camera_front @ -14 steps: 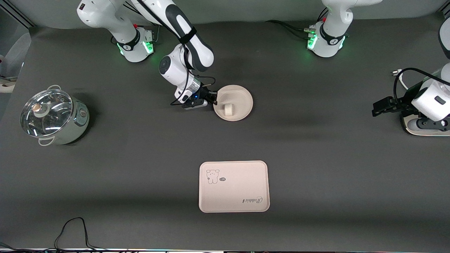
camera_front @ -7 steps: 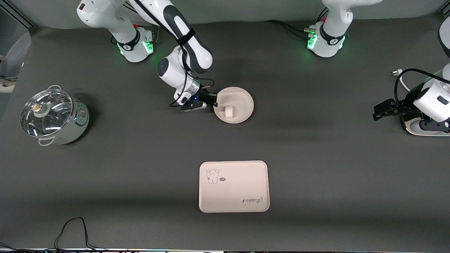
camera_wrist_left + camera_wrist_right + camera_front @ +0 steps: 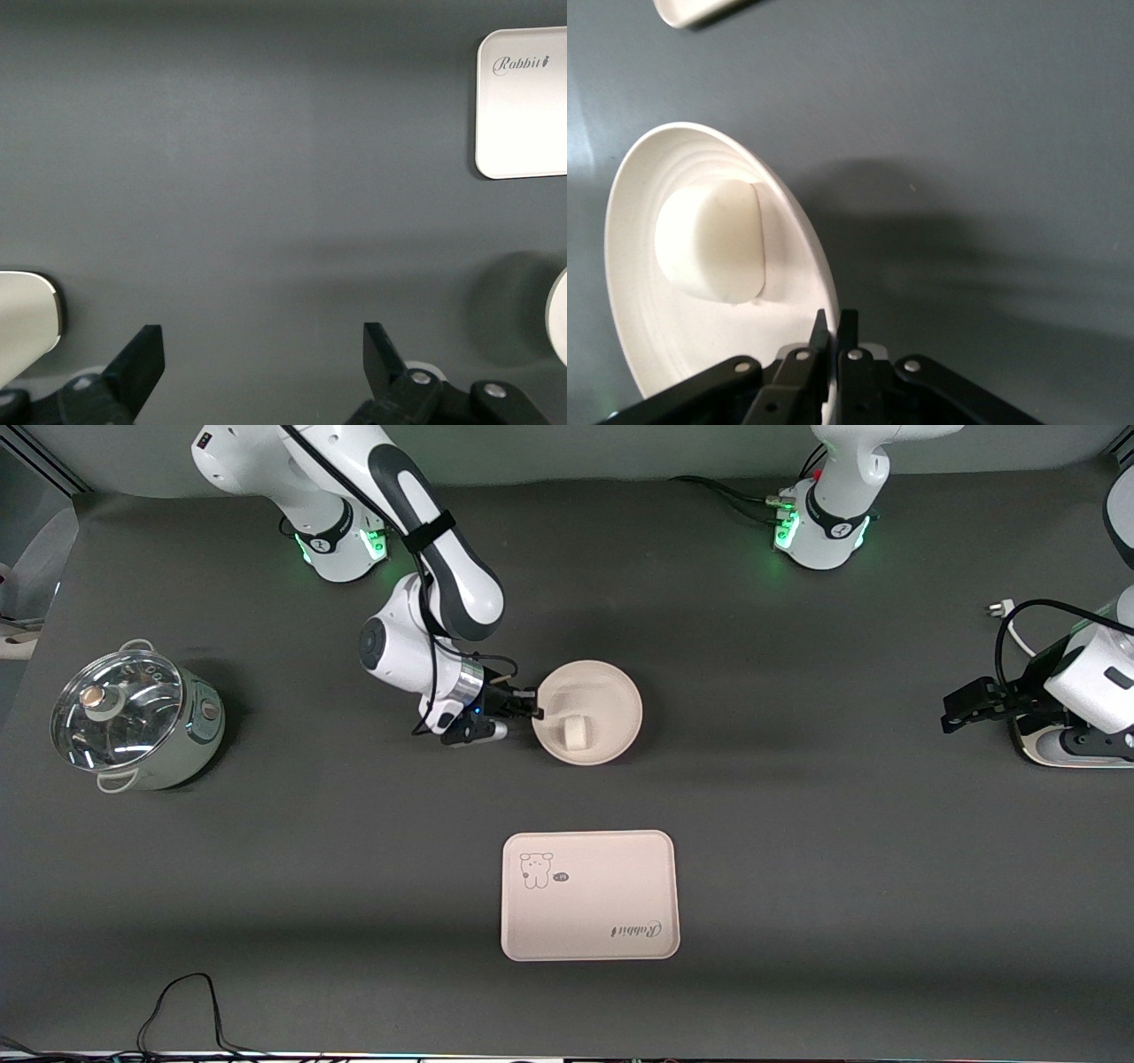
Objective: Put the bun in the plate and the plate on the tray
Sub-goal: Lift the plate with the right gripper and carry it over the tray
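Lying nearest the front camera, the cream-pink rectangular tray with rounded corners and a "Rabbit" script (image 3: 590, 895) sits bare on the dark grey table (image 3: 797, 824), well apart from everything else. Farther from the camera, the round cream shallow plate with a raised rim (image 3: 611, 691) carries the small off-white rounded bun (image 3: 575, 732), which rests inside it toward the edge nearer the camera. The right gripper (image 3: 532, 710) has its two black fingers pinched shut on the plate's rim at the side toward the right arm's end of the table; the right wrist view shows the rim clamped between them and a shadow beneath the plate, so it looks lifted clear of the table. Judging from this, the bun step is done and the plate is in transit to the tray. The next move calls for carrying it level toward the tray, so the bun does not roll out, and lowering it squarely within the tray's rim. Toward the left arm's end, the left gripper (image 3: 262, 365) waits with fingers spread wide, holding nothing. A lidded pale electric pot (image 3: 133, 722) stands at the right arm's end.
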Available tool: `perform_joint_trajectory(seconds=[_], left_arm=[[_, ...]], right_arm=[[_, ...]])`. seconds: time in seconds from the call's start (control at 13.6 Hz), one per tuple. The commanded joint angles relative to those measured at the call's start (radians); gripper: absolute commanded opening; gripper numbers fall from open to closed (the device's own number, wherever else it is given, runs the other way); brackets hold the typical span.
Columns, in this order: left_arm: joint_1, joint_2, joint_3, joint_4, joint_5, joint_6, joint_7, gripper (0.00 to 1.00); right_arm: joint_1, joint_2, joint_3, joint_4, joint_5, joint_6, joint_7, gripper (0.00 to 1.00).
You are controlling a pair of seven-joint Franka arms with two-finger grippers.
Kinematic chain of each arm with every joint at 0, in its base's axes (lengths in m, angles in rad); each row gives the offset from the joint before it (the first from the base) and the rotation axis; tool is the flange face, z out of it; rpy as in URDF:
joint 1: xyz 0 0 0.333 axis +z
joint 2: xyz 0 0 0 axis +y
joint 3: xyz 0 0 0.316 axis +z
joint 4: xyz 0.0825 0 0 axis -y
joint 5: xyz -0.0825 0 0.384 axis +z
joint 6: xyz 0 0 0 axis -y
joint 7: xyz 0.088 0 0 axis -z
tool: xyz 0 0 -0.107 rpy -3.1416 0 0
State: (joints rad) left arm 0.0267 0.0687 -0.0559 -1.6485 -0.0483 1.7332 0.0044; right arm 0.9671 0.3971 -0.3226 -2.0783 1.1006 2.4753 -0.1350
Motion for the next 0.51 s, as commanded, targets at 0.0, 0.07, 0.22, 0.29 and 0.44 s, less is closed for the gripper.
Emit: perform_joint_trajectory(seconds=[0.0, 0.07, 0.22, 0.29, 0.44], left_arm=[[-0.010, 0.005, 0.004, 0.018, -0.002, -0.001, -0.012, 1.00], [-0.010, 0.005, 0.004, 0.018, -0.002, 0.000, -0.012, 1.00], [-0.011, 0.003, 0.004, 0.018, -0.002, 0.002, -0.012, 1.00], [-0.011, 0.003, 0.004, 0.018, -0.002, 0.002, -0.012, 1.00], [-0.010, 0.003, 0.004, 0.018, -0.002, 0.000, -0.012, 1.00]], right_arm=[[-0.005, 0.014, -0.093, 0.180, -0.157, -0.178, 0.164, 0.00], [-0.025, 0.040, -0.110, 0.238, -0.160, -0.231, 0.166, 0.00], [-0.095, 0.112, -0.108, 0.364, -0.162, -0.280, 0.164, 0.00], [-0.116, 0.164, -0.108, 0.441, -0.157, -0.297, 0.166, 0.00], [-0.168, 0.280, -0.107, 0.588, -0.151, -0.312, 0.166, 0.00]])
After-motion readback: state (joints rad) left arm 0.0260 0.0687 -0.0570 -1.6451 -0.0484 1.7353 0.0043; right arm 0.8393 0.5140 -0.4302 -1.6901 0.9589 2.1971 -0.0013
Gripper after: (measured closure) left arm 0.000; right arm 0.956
